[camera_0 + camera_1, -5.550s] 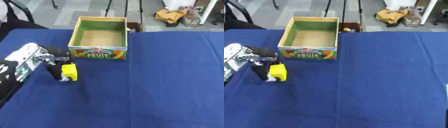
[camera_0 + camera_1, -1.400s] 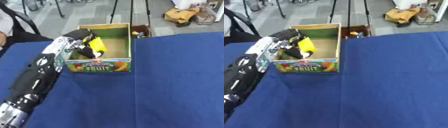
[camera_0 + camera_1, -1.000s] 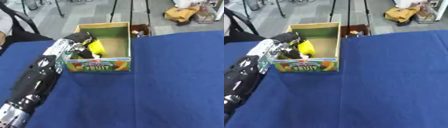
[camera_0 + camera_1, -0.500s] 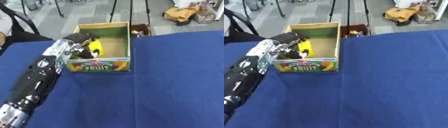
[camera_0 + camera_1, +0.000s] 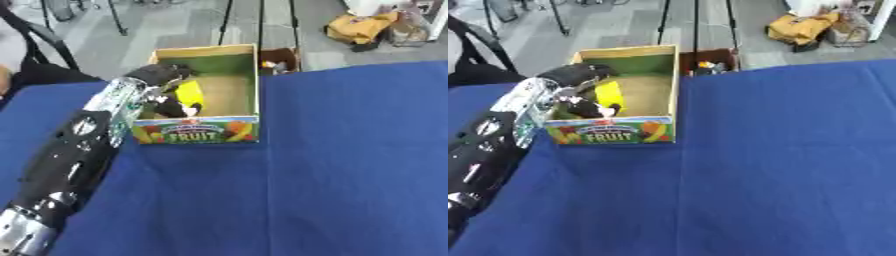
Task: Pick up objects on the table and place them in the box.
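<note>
Blue tablecloth (image 5: 332, 165) spread wide across the table, filling most of both views. Reaching in from the lower left, the left arm (image 5: 74, 160), long and black with a silver forearm section, angled up toward the far edge. Beyond the table, grey floor, with a yellow bag (image 5: 359, 27) lying on it at the upper right and a dark chair frame at the upper left.

On the cloth near the far edge, the cardboard box (image 5: 198, 131), open at the top, green along the inner walls, brown on the bottom, fruit pictures and the word FRUIT printed across the near face. Just behind the box on the floor, a smaller brown carton (image 5: 707, 59) with something colourful inside, too small to make out.

Over the box's left wall, the left hand (image 5: 157, 76), dark fingers opened and dipping down into the box. Inside the box, on the left half, the yellow object (image 5: 188, 93), upright and slightly tilted, right against the fingers. Thumb and fingers opening beside its lower end, letting go of it; exact contact hard to confirm in the blur. A small white spot showing by the dark fingertips (image 5: 179, 108) low in the box.

No right hand anywhere in either view.
</note>
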You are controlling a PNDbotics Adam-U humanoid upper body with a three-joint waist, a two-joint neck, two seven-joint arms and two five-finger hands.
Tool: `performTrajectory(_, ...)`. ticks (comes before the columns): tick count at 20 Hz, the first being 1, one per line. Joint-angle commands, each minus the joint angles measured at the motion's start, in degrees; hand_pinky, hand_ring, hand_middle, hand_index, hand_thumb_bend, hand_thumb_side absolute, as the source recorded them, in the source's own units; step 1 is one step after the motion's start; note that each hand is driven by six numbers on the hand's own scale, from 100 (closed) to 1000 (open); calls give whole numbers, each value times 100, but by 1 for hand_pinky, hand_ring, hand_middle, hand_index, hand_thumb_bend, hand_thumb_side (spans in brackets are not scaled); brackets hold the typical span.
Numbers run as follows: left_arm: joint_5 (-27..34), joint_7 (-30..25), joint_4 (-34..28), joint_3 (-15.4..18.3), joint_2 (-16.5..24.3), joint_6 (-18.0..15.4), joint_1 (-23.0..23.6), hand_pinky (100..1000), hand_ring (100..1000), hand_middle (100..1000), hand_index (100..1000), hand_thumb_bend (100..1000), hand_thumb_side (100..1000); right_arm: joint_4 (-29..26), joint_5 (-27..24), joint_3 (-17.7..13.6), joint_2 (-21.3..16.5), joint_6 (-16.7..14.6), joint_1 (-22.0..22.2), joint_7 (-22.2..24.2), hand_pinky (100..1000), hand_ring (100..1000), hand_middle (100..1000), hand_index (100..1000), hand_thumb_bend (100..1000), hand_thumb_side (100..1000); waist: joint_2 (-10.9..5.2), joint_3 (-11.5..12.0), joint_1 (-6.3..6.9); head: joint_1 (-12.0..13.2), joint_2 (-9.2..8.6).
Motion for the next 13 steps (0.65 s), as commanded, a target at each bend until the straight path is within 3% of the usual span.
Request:
performTrajectory(1, 77, 73, -243, 64, 171, 2, -67, 794, 912, 935, 1000, 220, 601, -85, -44, -28, -68, 7, -18, -16, 741, 848, 588, 841, 100, 855, -240, 29, -15, -38, 1)
performTrajectory(7, 456, 81, -1020, 0, 373, 71, 69, 786, 901, 915, 1000, 161, 608, -85, 6, -50, -87, 29, 94, -41, 742, 848, 593, 841, 100, 852, -428, 168, -6, -174, 156)
performTrajectory(13, 1715, 25, -2483, 111, 726, 488, 575, 770, 875, 891, 1000, 158, 590, -85, 75, -64, -54, 23, 238, -93, 744, 848, 602, 842, 100, 844, -694, 330, 24, -398, 328)
